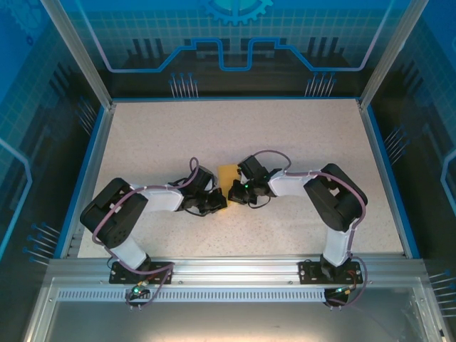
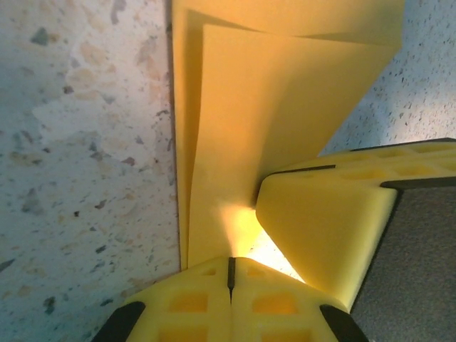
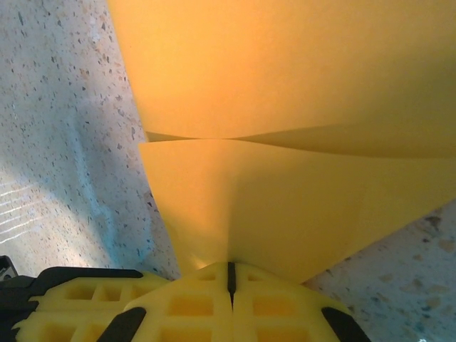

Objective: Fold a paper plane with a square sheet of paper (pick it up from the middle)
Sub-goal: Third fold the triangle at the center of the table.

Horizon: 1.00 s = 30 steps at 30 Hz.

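Left claw is pressed together, pinching an edge of the thin orange-yellow folded paper sheet, which lies mid-way between the two arms on the pale speckled surface. Paper is matte and crisp, at least two layers with straight sharp creases and one flap lifting; my read is early folds done, pointed nose made but no wings yet, so part of the plane is left. Right claw is likewise closed on the sheet from the other side, just beside the left.

Orange-yellow square sheet of paper, creased into overlapping layers, flaps slightly gaping, at middle of table.
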Tool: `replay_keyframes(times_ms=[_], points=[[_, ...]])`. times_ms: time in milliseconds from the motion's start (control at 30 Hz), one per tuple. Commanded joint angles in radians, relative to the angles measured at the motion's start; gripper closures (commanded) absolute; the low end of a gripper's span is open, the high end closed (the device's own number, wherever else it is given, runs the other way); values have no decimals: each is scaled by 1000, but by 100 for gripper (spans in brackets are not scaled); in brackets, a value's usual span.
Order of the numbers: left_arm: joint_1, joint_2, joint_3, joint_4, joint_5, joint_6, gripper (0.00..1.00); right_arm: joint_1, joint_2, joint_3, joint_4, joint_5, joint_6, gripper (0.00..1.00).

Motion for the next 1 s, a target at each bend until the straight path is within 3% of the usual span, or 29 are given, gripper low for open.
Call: replay_keyframes(times_ms=[0, 567, 800, 967], points=[[-6, 16, -49, -108, -36, 22, 100, -48, 43, 8, -19, 33, -57, 95], [-6, 15, -57, -134, -32, 32, 100, -245, 66, 65, -31, 20, -231, 94], [-6, -81, -22, -180, -26, 72, 100, -254, -77, 102, -113, 90, -322, 90], [-5, -191, 25, -242, -47, 119, 82, -199, -65, 199, -215, 164, -403, 81]])
